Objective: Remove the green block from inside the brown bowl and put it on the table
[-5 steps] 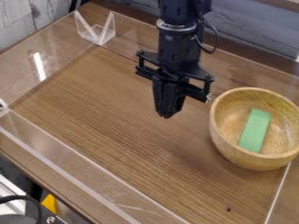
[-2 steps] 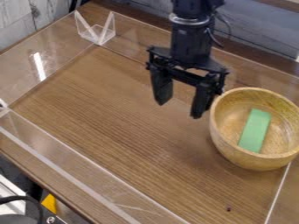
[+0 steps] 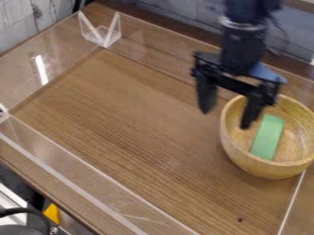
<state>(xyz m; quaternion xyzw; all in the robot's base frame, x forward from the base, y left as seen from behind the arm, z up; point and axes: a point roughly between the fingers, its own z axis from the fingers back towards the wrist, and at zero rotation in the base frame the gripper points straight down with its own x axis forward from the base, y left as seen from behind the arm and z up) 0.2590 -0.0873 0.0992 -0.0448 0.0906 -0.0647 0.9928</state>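
While the green block (image 3: 267, 138) lies inside the brown bowl (image 3: 240, 147) at the counter's (image 3: 123, 119) right, the gripper (image 3: 234, 100), fingers wide, hovers over its left rim; descending there risks striking the rim and tipping it.

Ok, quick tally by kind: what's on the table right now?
Bowl: 1
Green block: 1, lying in the bowl
Clear stand, far corner: 1
Total: 3

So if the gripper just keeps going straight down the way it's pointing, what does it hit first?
Probably the brown bowl at its near-left rim; the open gripper straddles it, and the green block lies further right. Depth is uncertain from one view.
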